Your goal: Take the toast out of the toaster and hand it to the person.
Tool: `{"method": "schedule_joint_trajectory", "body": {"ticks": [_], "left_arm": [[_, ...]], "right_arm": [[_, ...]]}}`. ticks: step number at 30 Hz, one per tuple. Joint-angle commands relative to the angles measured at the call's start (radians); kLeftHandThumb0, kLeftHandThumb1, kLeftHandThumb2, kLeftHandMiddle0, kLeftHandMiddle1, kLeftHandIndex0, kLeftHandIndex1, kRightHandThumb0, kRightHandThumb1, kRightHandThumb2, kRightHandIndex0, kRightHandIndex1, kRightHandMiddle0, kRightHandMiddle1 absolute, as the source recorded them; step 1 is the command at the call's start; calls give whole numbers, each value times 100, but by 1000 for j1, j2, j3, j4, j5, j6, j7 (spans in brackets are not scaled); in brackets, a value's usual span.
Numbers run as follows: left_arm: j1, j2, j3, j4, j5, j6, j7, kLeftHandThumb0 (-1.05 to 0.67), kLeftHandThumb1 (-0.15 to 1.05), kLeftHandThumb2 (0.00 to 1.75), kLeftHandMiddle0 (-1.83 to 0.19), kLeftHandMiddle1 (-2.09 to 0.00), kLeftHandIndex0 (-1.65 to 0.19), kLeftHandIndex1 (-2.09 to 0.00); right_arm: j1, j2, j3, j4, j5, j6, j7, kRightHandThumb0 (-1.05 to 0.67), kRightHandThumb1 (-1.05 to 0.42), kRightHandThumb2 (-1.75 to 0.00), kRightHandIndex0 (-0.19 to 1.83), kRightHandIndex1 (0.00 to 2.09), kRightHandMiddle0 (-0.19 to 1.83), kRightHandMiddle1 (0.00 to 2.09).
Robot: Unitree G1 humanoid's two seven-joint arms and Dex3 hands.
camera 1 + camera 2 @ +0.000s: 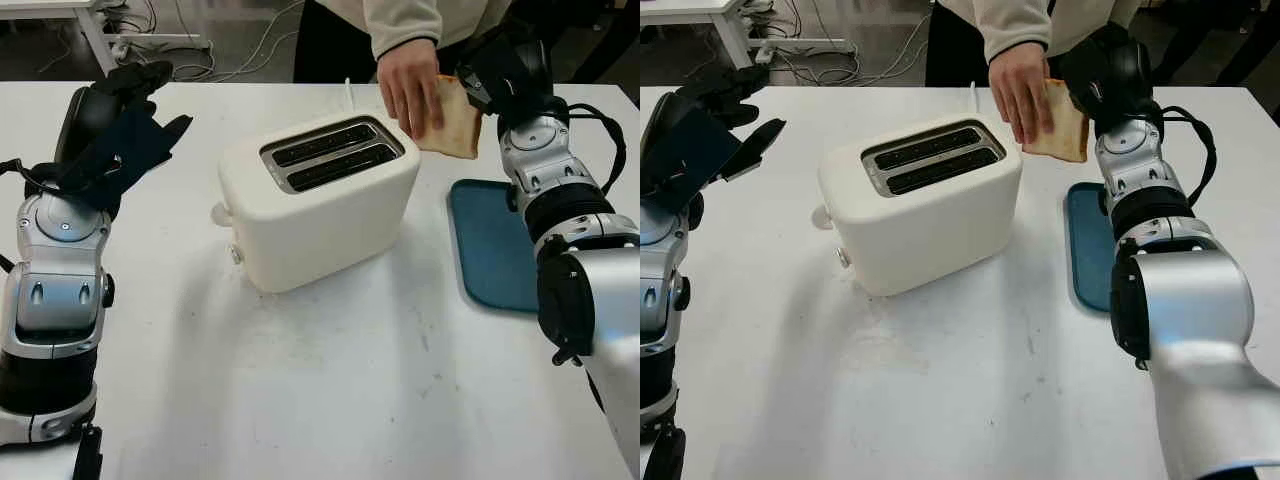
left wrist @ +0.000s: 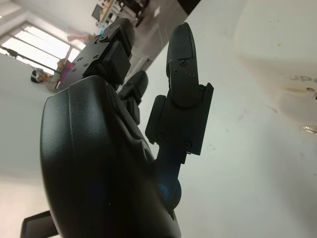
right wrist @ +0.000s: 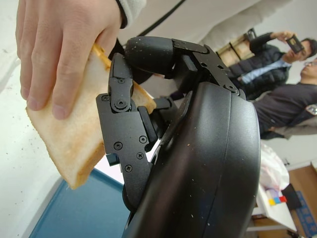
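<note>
The toast (image 1: 452,122) is up in the air at the far right of the bench (image 1: 330,380), past the toaster's far right corner. The right hand (image 1: 497,72) has its fingers (image 3: 124,124) clamped on one side of the slice, and a person's hand (image 1: 408,82) grips its other side, fingers laid across the face of the bread. The white toaster (image 1: 315,205) stands mid-bench, and both of its slots (image 1: 332,155) look dark and empty. A blue tray (image 1: 490,245) lies flat to the right of the toaster with nothing on it. The left hand (image 1: 120,125) hangs open above the far left of the bench, holding nothing.
</note>
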Motion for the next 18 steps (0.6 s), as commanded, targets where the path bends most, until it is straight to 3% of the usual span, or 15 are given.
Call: {"method": "schedule_joint_trajectory", "body": {"ticks": [1,6,7,8,10,11,13,18], "left_arm": [[6,-1,10,-6,4,1,5,-48,92,41,-16,-64,-43,-1],[10,-11,16,-10,0,2,9,-49,92,40,-18,-64,-43,0],[13,-15,21,-11,-6,-2,9,-48,92,40,-18,-64,-43,0],[15,-19,26,-10,-10,-3,8,-49,92,40,-17,-63,-43,0],[21,-23,33,-11,-12,-12,7,-49,92,39,-15,-62,-42,0],[25,-25,38,-12,-14,-16,6,-49,92,40,-14,-62,-42,0],[34,-34,52,-12,-23,-25,9,-50,92,40,-14,-63,-42,0],[78,-106,113,-56,-76,-36,44,-51,92,42,-17,-71,-45,-2]], "right_arm": [[-4,-1,-3,0,4,-18,2,-24,-92,-32,72,175,45,174],[-1,9,-38,-3,42,-40,30,-27,-92,-34,73,175,47,175],[-3,7,-40,-4,46,-40,53,-40,-92,-35,70,170,50,162],[-5,4,-45,-4,54,-40,85,-53,-92,-42,64,132,51,119],[-12,-7,-30,-10,46,-35,166,-73,-92,-50,59,69,57,56],[-13,-13,-27,-14,48,-37,214,-86,-92,-61,33,36,41,25],[-11,-19,-43,-25,72,-46,288,-92,-92,-68,13,15,21,7],[26,-19,-70,-71,115,-80,340,-95,-92,-72,3,8,9,0]]}}
